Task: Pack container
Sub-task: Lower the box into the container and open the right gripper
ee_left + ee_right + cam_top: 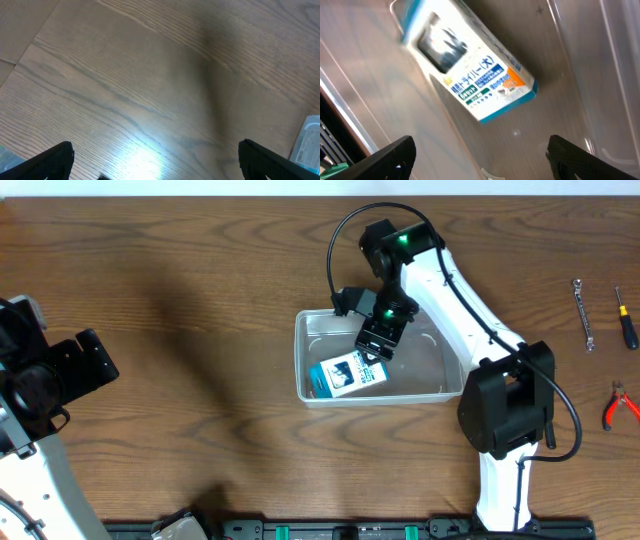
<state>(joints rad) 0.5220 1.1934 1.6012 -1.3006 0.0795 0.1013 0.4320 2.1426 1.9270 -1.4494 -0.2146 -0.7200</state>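
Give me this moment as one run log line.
right gripper: open, above box | box: lying in container | left gripper: open, over table | wrench, screwdriver, pliers: on table, unpacked

Box [470,70] far end blurred, small print unreadable; left arm [40,390] cropped at overhead's edge.

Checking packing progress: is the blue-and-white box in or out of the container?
In: the blue-and-white box lies flat on the clear container's floor, inside its walls.

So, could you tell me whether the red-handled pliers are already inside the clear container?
No, the pliers lie far outside the container, which holds only the blue-and-white box.
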